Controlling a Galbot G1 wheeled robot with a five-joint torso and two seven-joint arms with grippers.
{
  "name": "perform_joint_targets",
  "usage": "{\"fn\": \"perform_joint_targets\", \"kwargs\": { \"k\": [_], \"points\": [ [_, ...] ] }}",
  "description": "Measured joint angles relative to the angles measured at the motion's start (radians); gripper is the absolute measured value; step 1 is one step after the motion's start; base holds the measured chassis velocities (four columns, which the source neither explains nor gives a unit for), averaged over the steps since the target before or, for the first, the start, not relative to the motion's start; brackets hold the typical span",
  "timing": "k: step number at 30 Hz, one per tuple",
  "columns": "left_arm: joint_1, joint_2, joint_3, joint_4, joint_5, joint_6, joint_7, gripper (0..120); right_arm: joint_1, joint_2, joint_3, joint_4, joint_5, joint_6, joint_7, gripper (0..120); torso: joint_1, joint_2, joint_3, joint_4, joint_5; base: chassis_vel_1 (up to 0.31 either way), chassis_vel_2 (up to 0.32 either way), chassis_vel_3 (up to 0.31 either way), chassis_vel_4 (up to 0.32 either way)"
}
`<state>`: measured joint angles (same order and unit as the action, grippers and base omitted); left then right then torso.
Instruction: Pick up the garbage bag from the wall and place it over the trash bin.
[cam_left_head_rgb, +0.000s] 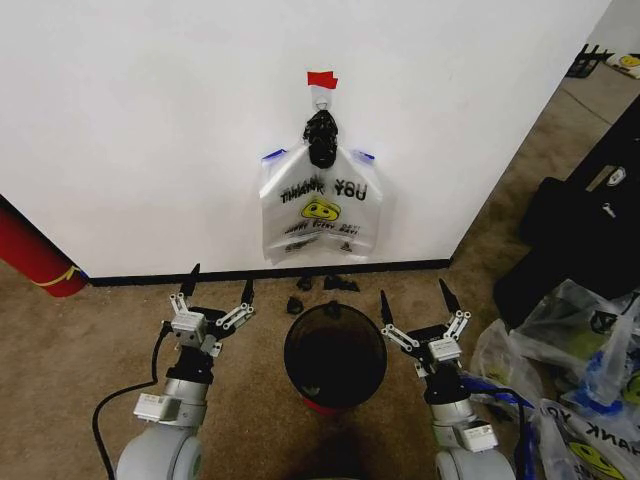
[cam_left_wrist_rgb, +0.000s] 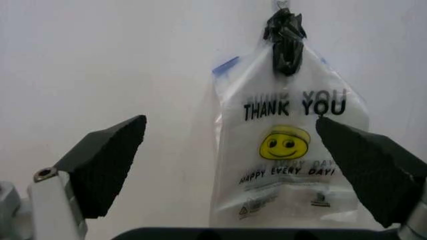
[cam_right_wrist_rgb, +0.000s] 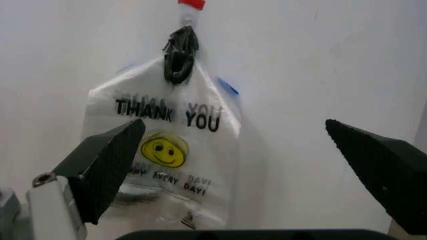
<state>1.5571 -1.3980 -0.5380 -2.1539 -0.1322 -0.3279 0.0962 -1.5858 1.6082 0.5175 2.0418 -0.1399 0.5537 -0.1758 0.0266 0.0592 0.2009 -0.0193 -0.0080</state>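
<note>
thin, limp, slippery garbage bag (cam_left_head_rgb: 321, 205) hangs on the wall (cam_left_head_rgb: 150, 120) ahead, between the spread-open left gripper (cam_left_head_rgb: 217, 286) and right gripper (cam_left_head_rgb: 413, 297); best pinched near its blue handles.

Brown carpet (cam_left_head_rgb: 90, 330) laid across the floor, a large red cylinder (cam_left_head_rgb: 32, 256) leaned at the left edge, printed plastic bags (cam_left_head_rgb: 575, 345) heaped at right, black bags (cam_left_head_rgb: 585, 215) set behind them

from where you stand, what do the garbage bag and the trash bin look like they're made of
The garbage bag: thin plastic film, translucent white and slightly glossy; it hangs limp and creased. The trash bin: black with a red base, smooth rim with a faint sheen, probably hard plastic, though metal can't be ruled out.
</note>
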Motion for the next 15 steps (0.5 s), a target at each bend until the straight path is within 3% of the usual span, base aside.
{"fn": "perform_joint_targets", "kwargs": {
  "k": [15],
  "points": [
    [0.042,-0.024,0.043,-0.012,0.075,-0.008,-0.024,100,-0.014,0.000,0.001,0.004,0.013,0.028,0.029,100,0.000,0.000,0.000,0.0000,0.0000,0.000,0.000,0.000,0.000]
  ]
}}
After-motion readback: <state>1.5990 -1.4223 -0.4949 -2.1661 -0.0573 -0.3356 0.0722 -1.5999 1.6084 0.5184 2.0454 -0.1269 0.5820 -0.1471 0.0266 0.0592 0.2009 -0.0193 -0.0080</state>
